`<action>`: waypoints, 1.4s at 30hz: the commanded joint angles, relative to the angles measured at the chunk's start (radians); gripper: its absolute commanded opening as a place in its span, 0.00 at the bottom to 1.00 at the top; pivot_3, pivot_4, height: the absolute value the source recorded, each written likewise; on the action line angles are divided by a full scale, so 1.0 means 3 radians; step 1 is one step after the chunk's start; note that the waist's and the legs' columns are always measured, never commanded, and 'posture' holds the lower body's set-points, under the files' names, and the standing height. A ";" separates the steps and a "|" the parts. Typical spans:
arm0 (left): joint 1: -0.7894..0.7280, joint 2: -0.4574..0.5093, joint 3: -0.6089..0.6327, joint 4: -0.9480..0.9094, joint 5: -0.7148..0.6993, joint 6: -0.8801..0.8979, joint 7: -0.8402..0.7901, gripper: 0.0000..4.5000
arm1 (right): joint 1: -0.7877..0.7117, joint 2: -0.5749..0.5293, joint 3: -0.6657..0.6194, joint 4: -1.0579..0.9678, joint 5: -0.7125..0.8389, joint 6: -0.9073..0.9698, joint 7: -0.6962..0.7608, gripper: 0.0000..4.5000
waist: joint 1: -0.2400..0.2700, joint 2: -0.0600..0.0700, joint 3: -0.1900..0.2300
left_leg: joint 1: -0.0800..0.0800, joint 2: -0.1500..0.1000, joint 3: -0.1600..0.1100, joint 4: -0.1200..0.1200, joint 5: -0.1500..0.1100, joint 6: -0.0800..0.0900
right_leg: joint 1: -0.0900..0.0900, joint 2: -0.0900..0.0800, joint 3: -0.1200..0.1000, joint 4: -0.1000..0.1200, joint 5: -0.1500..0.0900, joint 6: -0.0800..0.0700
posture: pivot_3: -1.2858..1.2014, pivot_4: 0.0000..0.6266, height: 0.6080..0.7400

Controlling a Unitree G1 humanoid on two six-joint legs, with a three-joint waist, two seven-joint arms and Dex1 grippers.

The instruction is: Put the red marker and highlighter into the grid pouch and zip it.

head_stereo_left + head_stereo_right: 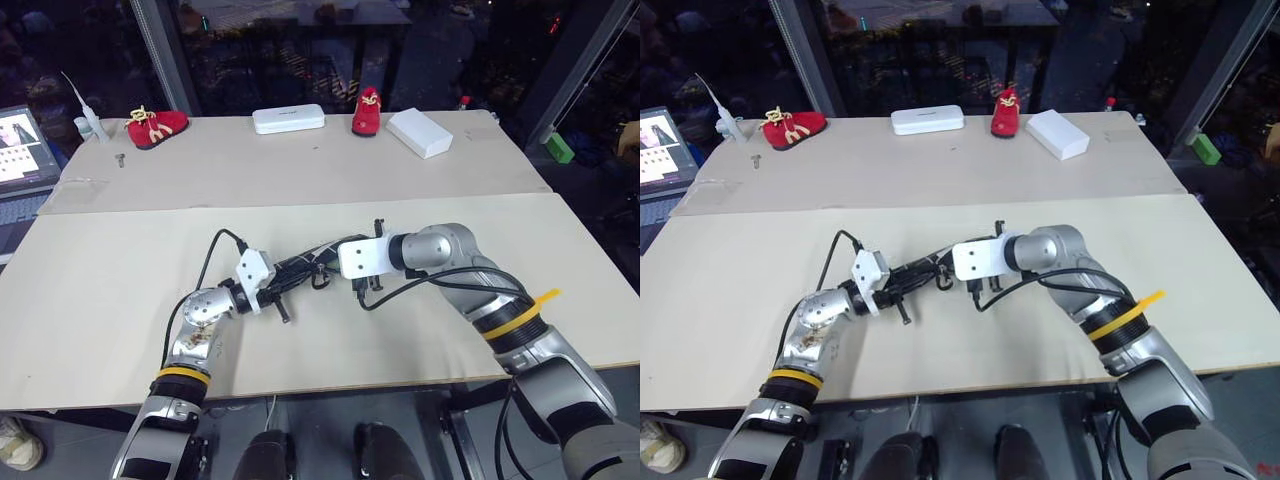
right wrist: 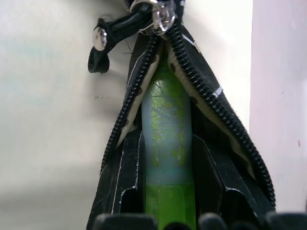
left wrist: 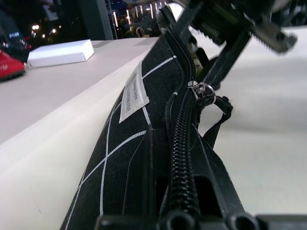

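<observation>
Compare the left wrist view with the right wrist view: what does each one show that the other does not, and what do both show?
Left wrist view alone: the grid pouch's small white label, a white box on the table, and part of a red shoe.

Right wrist view alone: the highlighter, gripped by the right end effector, its pale cap going into the open pouch mouth.

Both: the black gridded pouch, its zipper teeth, the metal slider and the dark loop pull.

One grid pouch [image 3: 124, 143], one highlighter [image 2: 168, 143], two red shoes [image 1: 157, 126], two white boxes [image 1: 288, 119].
</observation>
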 commanded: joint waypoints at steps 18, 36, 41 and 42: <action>-0.0009 0.0031 0.0018 -0.0277 -0.0033 0.0265 -0.0043 0.00 | -0.0269 -0.0299 -0.0822 -0.0159 0.0970 0.0221 0.0452 0.79 | 0.0007 0.0000 0.0000 | -0.0001 0.0001 -0.0001 0.0001 0.0000 0.0000 | 0.0002 -0.0001 0.0000 -0.0003 0.0000 0.0000 | 0.52 0.24 1.00; 0.0024 0.0003 0.0013 -0.0259 0.0048 0.0143 0.0051 0.00 | 0.1061 -0.0335 -0.1402 -0.1733 0.2662 0.2980 -0.0094 0.79 | 0.0030 -0.0001 0.0000 | 0.0005 0.0006 -0.0003 0.0001 -0.0003 0.0004 | 0.0004 -0.0005 0.0006 0.0001 -0.0001 -0.0005 | 0.52 0.24 1.00; -0.0031 -0.0040 -0.0030 -0.0232 0.0066 0.0117 0.0043 0.00 | 0.0901 0.0153 -0.1030 -0.1563 0.2477 0.3235 -0.0682 0.79 | 0.0042 -0.0001 0.0000 | -0.0001 0.0004 -0.0004 0.0002 -0.0002 0.0004 | 0.0003 -0.0005 0.0004 -0.0001 -0.0001 -0.0004 | 0.52 0.24 1.00; -0.0043 -0.0044 -0.0032 -0.0221 0.0067 0.0114 0.0042 0.00 | 0.0870 0.0206 -0.0972 -0.1529 0.2447 0.3236 -0.0743 0.79 | 0.0045 0.0000 0.0000 | -0.0003 0.0002 -0.0004 0.0002 -0.0002 0.0003 | 0.0001 -0.0005 0.0004 -0.0002 -0.0001 -0.0004 | 0.52 0.24 1.00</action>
